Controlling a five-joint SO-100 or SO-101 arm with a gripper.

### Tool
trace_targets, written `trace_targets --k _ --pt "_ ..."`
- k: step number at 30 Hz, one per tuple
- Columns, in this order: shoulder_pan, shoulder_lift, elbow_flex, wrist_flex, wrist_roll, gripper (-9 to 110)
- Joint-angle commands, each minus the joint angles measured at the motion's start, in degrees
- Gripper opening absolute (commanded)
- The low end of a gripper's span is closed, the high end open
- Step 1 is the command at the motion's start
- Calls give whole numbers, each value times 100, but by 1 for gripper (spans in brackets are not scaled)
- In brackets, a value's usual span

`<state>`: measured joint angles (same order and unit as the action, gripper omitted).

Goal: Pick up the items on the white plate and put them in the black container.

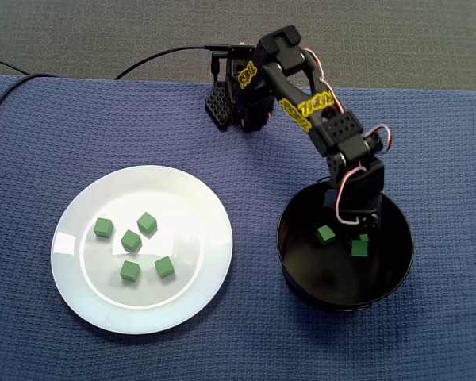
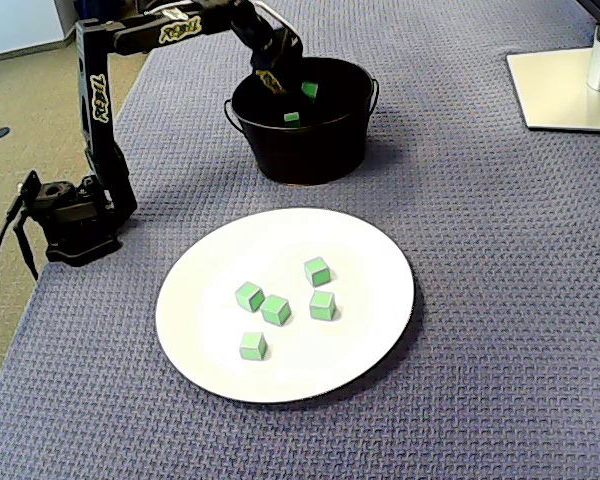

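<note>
Hand point(image 1: 351, 228) lowered inside the black container point(image 1: 317, 274), whether its fingers are apart or together cannot be told, two green cubes point(image 1: 325, 234) beside it on the container floor, five green cubes point(image 1: 147, 223) on the white plate point(image 1: 182, 198), blue-clothed table point(image 1: 262, 349).

Black arm point(image 1: 339, 131) with yellow markings point(image 1: 308, 106)

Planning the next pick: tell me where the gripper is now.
In a fixed view the gripper is on the right, reaching down into the black container, next to the green cubes inside; the white plate lies to its left.
</note>
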<state>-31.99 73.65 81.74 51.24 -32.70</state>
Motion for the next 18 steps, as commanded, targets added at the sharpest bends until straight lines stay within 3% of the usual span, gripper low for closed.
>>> trace_targets --k 1,2,5,7,12,18 --pt "-18 -53 26 -149 -18 0" --pt "0 -53 53 -158 26 2" --pt "53 62 211 -176 79 25" --pt "123 264 272 -158 105 30" --pt "378 1345 -62 633 -299 33" --pt "1310 2795 -1538 2127 -1160 34"
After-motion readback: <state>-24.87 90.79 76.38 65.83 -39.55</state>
